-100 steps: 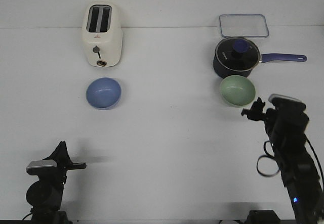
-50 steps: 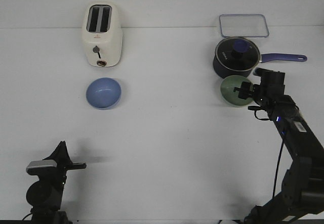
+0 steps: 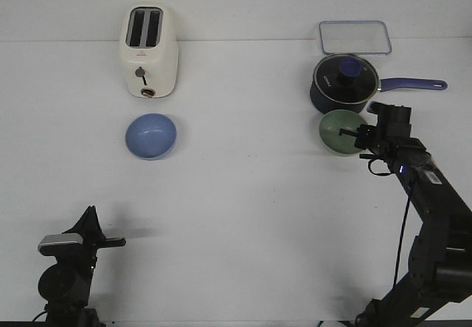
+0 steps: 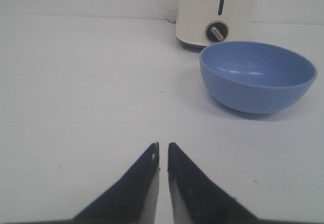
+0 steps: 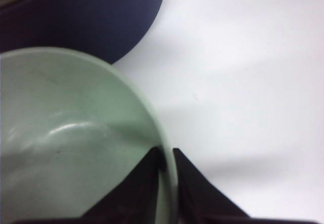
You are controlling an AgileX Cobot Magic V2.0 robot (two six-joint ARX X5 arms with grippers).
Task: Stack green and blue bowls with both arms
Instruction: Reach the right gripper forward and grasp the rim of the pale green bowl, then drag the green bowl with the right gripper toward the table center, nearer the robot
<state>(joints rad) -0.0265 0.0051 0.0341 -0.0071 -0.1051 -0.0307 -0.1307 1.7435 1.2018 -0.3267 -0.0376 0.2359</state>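
The green bowl point(image 3: 342, 131) sits on the right of the table point(image 3: 243, 194), just in front of the saucepan point(image 3: 345, 83), and the right gripper point(image 3: 359, 134) is placed at its rim on the side away from the blue bowl. In the right wrist view the two fingers are seen straddling that rim — one inside the bowl, one outside — with the thin wall point(image 5: 164, 155) between the tips. The gap is narrow, so the jaws appear pressed onto the rim, though whether the pinch is firm cannot be told.

The blue bowl point(image 3: 151, 136) stands well apart on the left of the table, in front of the toaster point(image 3: 148, 50). The left gripper point(image 3: 120, 243) rests low at the near edge, its fingers pressed together and holding nothing; in the left wrist view the blue bowl point(image 4: 257, 76) lies ahead of the tips and off to one side, not touched.

The coming move is judged to turn on this — the green bowl is already at the right arm's fingertips, while the blue bowl lies far across the table from it and nearer the left arm. A lift by the rim is likely to tilt the bowl, and the saucepan stands close behind.
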